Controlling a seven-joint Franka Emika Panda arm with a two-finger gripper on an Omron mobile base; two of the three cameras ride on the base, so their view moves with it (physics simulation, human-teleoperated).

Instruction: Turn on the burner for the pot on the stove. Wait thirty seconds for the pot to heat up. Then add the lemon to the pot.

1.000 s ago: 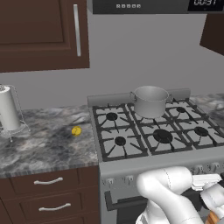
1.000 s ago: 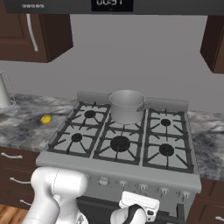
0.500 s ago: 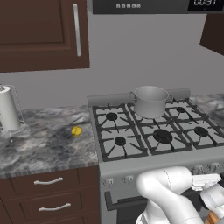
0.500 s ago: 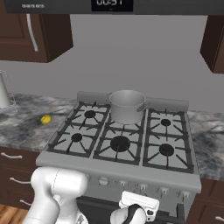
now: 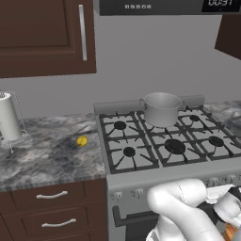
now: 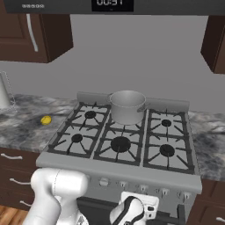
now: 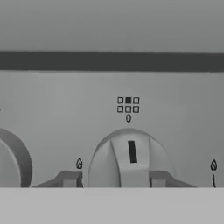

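The silver pot [image 5: 161, 109] [image 6: 127, 107] stands on the back middle grate of the stove [image 5: 155, 175] [image 6: 118, 172]. It hides the burner beneath it. The yellow lemon [image 5: 82, 140] [image 6: 45, 119] lies on the marble counter left of the stove. My arm reaches down in front of the stove's knob row. In the hand view my gripper [image 7: 114, 178] is open around a round grey knob [image 7: 130, 159], one fingertip on each side. The knob's dark mark points almost straight up. A six-square sign above it has the top middle square filled.
A paper towel roll [image 5: 9, 117] [image 6: 3, 90] stands at the counter's far left. Drawers [image 5: 52, 195] sit below the counter, dark cabinets [image 5: 42, 35] and a range hood hang above. A neighbouring knob [image 7: 13, 162] lies left of the one at my gripper.
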